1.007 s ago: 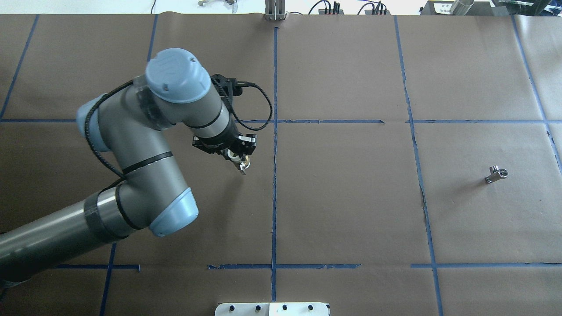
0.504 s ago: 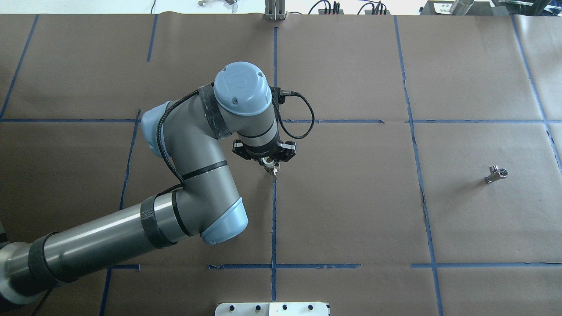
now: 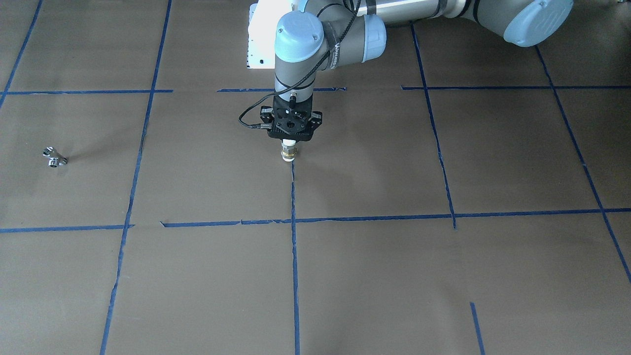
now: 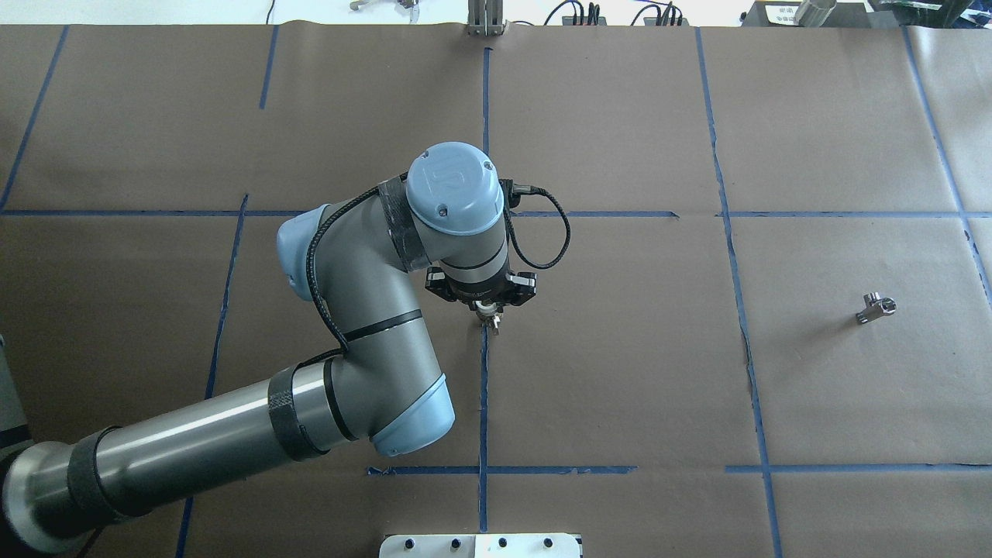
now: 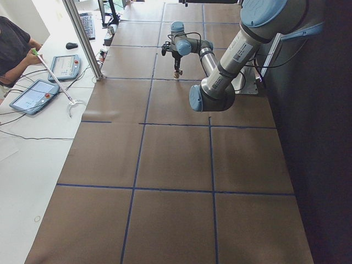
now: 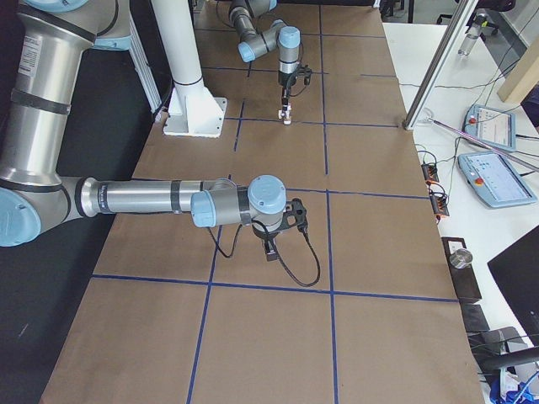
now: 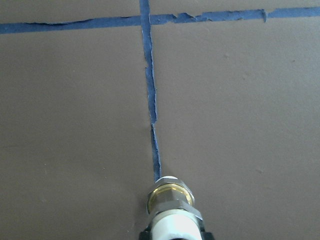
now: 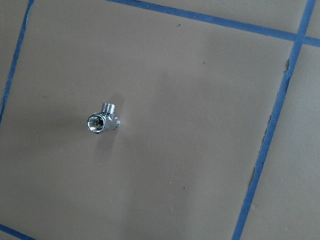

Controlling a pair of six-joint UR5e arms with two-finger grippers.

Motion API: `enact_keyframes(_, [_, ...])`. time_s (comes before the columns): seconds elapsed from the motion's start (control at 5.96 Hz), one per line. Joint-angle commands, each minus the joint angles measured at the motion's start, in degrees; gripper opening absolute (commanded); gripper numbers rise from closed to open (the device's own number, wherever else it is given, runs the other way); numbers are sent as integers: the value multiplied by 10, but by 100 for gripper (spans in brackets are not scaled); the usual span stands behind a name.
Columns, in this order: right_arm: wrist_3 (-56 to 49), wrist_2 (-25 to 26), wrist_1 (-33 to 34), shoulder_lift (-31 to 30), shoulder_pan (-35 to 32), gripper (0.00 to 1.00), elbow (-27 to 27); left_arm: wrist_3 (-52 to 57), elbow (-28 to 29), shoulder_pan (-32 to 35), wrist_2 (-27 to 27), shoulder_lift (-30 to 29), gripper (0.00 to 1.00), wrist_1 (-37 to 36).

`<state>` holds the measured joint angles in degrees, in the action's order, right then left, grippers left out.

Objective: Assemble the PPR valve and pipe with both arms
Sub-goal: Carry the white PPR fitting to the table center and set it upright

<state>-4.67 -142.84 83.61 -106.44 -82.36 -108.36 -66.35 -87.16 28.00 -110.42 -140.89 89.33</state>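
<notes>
Closest to me, on the operators' side, the brown paper table cover (image 3: 374,276) carries a long blue tape line (image 3: 294,256) that runs away toward the robot. Following that line inward, I reach the left gripper (image 3: 289,147). It is pinching a white plastic pipe with a brass nut on its tip (image 7: 169,199), held upright with the nut down, directly over the tape.

That is the change. 1 second ago this arm was off in the square on its own side with the pipe tilted. It has since swung across to the centre line and straightened up. The nut hangs close above the paper; I cannot tell whether it touches.

Level with it but well apart, on the robot's right side, the small chrome metal valve with a threaded stub (image 8: 102,120) lies alone, exactly where it lay 1 second ago. The right gripper (image 6: 270,251) shows only from the table's end, so I cannot tell whether it is spread or pressed together.

Farthest back sits the white base plate (image 3: 259,44).

To my eye the pipe now waits at the meeting spot, and the valve is yet to be fetched.
</notes>
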Motion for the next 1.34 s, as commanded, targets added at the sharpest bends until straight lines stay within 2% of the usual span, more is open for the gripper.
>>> enact_keyframes(0.0, [1,0,1,0,0,100,1,-1,-1,0,0,-1,1,-4])
enact_keyframes(0.5, [1,0,1,0,0,100,7,-1,-6,0,0,1,3,-18])
enact_keyframes(0.84, [1,0,1,0,0,100,8,-2,-6,0,0,3,9,-17])
enact_keyframes(1.01, [1,0,1,0,0,100,8,-2,-6,0,0,4,22,-17])
enact_keyframes(1.18, [1,0,1,0,0,100,8,-2,-6,0,0,4,43,-16])
